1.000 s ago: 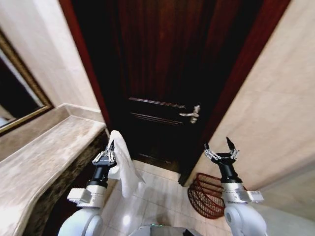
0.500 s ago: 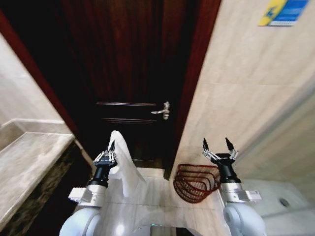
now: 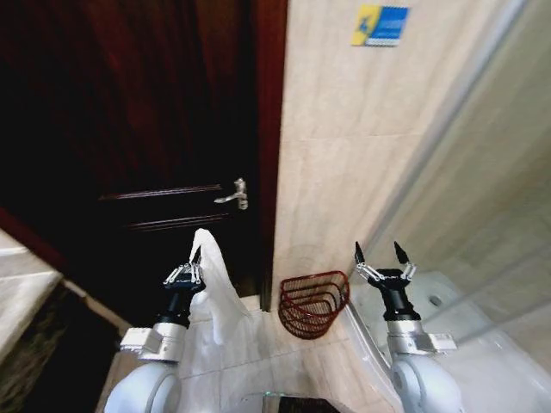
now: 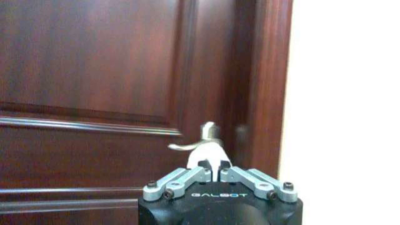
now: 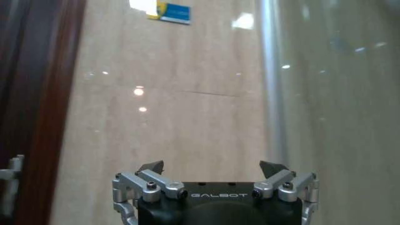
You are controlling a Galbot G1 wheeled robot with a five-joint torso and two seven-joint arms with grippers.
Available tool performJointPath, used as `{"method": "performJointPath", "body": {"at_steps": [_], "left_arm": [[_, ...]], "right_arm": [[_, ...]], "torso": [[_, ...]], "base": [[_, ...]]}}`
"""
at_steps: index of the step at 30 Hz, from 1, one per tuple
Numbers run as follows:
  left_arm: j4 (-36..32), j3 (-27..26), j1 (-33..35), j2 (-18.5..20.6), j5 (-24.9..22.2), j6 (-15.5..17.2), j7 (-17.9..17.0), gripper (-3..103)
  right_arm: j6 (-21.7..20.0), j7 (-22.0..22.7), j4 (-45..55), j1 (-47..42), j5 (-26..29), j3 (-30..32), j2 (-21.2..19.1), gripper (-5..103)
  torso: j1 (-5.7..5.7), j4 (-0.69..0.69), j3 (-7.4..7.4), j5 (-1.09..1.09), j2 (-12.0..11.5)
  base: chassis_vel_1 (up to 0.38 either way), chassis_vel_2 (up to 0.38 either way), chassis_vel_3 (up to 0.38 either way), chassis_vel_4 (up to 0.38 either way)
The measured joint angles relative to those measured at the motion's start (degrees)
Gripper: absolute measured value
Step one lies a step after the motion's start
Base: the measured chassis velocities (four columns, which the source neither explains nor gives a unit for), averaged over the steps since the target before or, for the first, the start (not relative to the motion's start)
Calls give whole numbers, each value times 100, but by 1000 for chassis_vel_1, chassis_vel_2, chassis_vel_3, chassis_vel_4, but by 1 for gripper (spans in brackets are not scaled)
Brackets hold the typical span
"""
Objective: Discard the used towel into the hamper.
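1. Low on the floor, against the foot of the beige tiled wall (image 3: 344, 172), sat the hamper (image 3: 314, 303): dark red-brown, slatted, open mouth seen from above.
2. Hamper lay between the two arms in the head view, nearer the right one, just right of the dark wooden door (image 3: 129, 129) and its frame.
3. Left claw (image 3: 184, 274) was raised in front of the door, pinched on the white towel (image 3: 217, 292); cloth hung down beside the arm, left of the hamper and apart from it.
4. Left wrist view: claw fingers (image 4: 187, 177) met on a tip of the towel; silver door handle (image 4: 198, 138) stood behind it.
5. Right claw (image 3: 379, 258) was raised, jaws spread wide, gripping nothing; it stood right of the hamper and above it.
6. Right wrist view: spread claw (image 5: 212, 169) faced the wall; a blue-and-yellow sticker (image 5: 164, 10) sat high on the tiles.
7. Counter (image 3: 17, 292) edge showed at far left.
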Motion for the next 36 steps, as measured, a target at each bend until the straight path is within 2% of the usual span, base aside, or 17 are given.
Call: {"method": "performJointPath", "body": {"at_steps": [25, 31, 36], "left_arm": [[109, 40, -41, 67, 0, 23, -3, 3], [250, 103, -139, 167, -110, -51, 30, 3], [674, 257, -403, 359, -172, -147, 70, 3]], "right_arm": [[6, 16, -8, -28, -25, -17, 24, 100], [44, 45, 23, -119, -90, 3, 86, 100], [96, 102, -4, -251, -214, 68, 137, 100]], "torso": [[0, -1, 0, -1, 0], [0, 0, 0, 0, 0], [0, 2, 0, 0, 0]], "base": [[-123, -125, -126, -122], [-70, -61, -63, -66], [0, 0, 0, 0]]}}
